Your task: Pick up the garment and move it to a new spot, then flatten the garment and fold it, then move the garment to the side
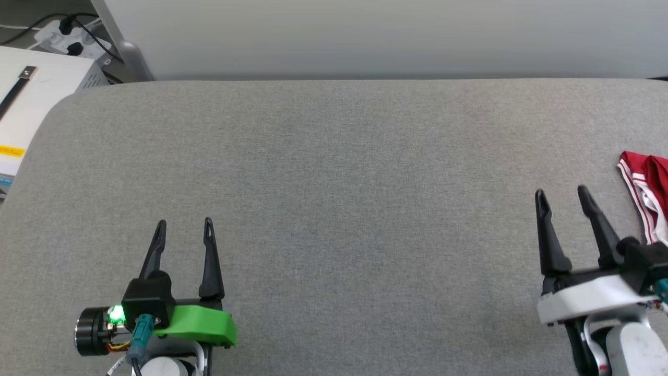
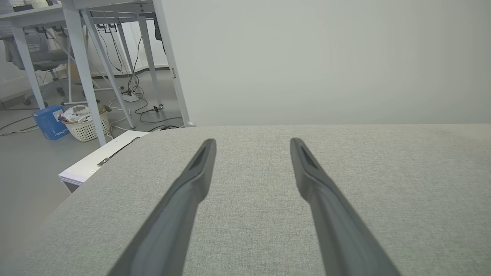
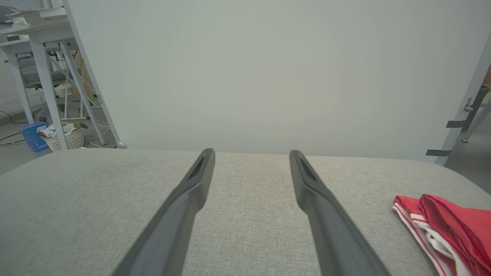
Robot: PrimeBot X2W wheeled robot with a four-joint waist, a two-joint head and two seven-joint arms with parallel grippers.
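One garment (image 1: 646,194) for you, operator: it's lying bunched at 3 o'clock in the head view, on the grey padded surface (image 1: 334,172) and running off the frame edge. Red cloth, white folds and red-and-white striped trim are showing. No number or lettering faces up.

Your right gripper (image 1: 561,192) sits at about 4 o'clock, with the garment just off its 2 o'clock side, near the fingers but apart from them. Two dark fingers, spread wide, nothing between them. The right wrist view confirms it: right gripper (image 3: 251,152) gaping over bare fabric, garment (image 3: 448,226) at 4 o'clock.

Your left gripper (image 1: 185,222) is at 7 o'clock, well apart from the garment, also two fingers, also spread and empty (image 2: 252,142).

Beyond the pad, the left wrist view shows one woven basket (image 2: 82,123) and one blue box (image 2: 47,122) at 9 o'clock on the floor.
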